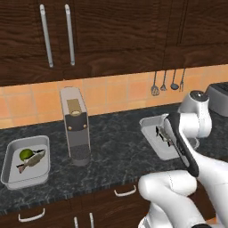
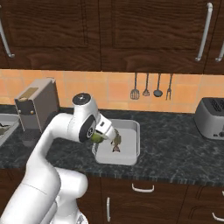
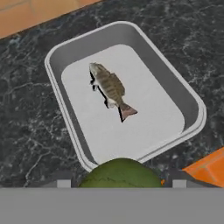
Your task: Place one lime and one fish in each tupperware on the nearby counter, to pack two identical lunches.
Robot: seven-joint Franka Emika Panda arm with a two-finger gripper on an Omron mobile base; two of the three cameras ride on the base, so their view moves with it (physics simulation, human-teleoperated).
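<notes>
Gripper [image 3: 119, 183] is clamped part-open around the second lime [image 3: 120, 173], hanging above the near edge of the right tupperware [image 3: 192, 98], which already has a fish [image 3: 110, 87] lying flat near its middle. Step in hand is the drop: best to carry the lime further over the bare floor of the container, beside the fish and not on top of it, come down low before letting go so it doesn't bounce or roll out over the rim, then open fully and lift straight up. In the right base view the lime [image 2: 97, 137] sits just off the container's left rim [image 2: 137, 144], so it likely isn't over the floor yet. The lime is round, dull yellow-green, smooth, much smaller than the container; it will probably roll once free. The other tupperware [image 1: 9, 171] at the left of the counter [image 1: 116, 151] already holds a lime [image 1: 26, 154] touching a fish [image 1: 32, 161], so that lunch looks done.
</notes>
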